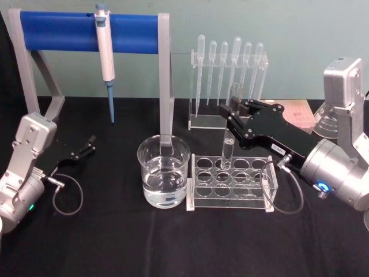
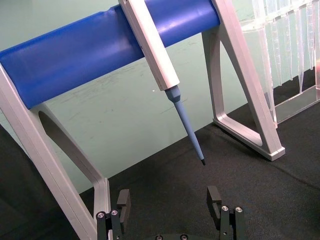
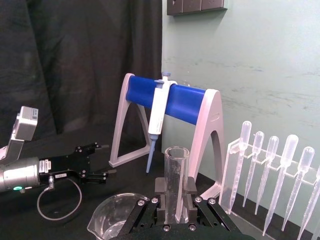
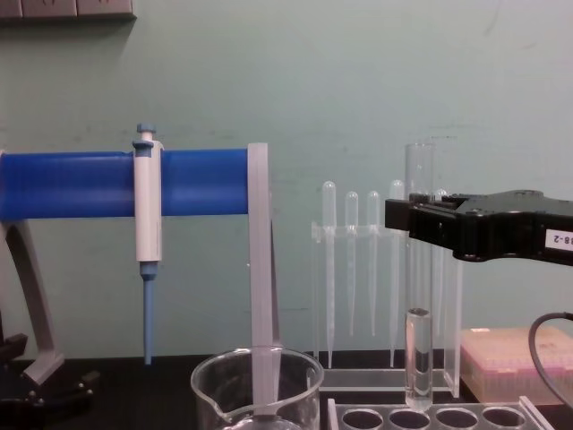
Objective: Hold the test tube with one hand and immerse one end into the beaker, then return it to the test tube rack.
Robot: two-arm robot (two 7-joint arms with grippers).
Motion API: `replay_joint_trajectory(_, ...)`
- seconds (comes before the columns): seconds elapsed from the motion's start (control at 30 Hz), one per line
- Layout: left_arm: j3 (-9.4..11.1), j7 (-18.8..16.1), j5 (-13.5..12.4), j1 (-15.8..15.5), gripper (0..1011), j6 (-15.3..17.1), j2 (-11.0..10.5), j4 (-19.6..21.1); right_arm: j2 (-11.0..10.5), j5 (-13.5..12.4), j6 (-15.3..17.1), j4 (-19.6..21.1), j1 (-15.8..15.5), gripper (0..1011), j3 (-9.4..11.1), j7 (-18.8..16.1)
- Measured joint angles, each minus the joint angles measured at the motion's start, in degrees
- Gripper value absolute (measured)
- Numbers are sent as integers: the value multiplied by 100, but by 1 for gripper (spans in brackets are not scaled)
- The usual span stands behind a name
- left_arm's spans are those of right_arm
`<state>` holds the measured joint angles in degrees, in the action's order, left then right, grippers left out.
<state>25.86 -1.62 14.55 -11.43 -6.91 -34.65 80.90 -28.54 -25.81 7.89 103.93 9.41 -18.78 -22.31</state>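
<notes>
The test tube (image 1: 229, 138) stands upright, a clear glass tube with its round bottom at the top of a back hole of the clear rack (image 1: 230, 199). Whether it touches the rack I cannot tell. My right gripper (image 1: 233, 108) is shut on the tube's upper part, just below the open rim. In the chest view the tube (image 4: 418, 296) hangs from the right gripper (image 4: 417, 219). The right wrist view shows the tube (image 3: 176, 170) between the fingers. The beaker (image 1: 164, 171), partly filled with water, stands left of the rack. My left gripper (image 1: 90, 142) rests open at the left, empty.
A blue-barred stand (image 1: 86, 32) holds a white-and-blue pipettor (image 1: 105, 57) behind the beaker. A clear holder with several plastic pipettes (image 1: 228, 63) stands behind the rack. A pink-topped box (image 4: 515, 358) sits at the far right. The left wrist view shows the left gripper (image 2: 169, 202) open below the pipettor tip (image 2: 192, 135).
</notes>
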Motion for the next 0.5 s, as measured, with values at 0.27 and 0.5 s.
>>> replay_joint_trajectory(0.27,0,0,0,0,1000,0,0,0,0,0,0,0,0,225,0,-1)
replay_joint_trajectory(0.5,0,0,0,0,1000,0,0,0,0,0,0,0,0,225,0,0)
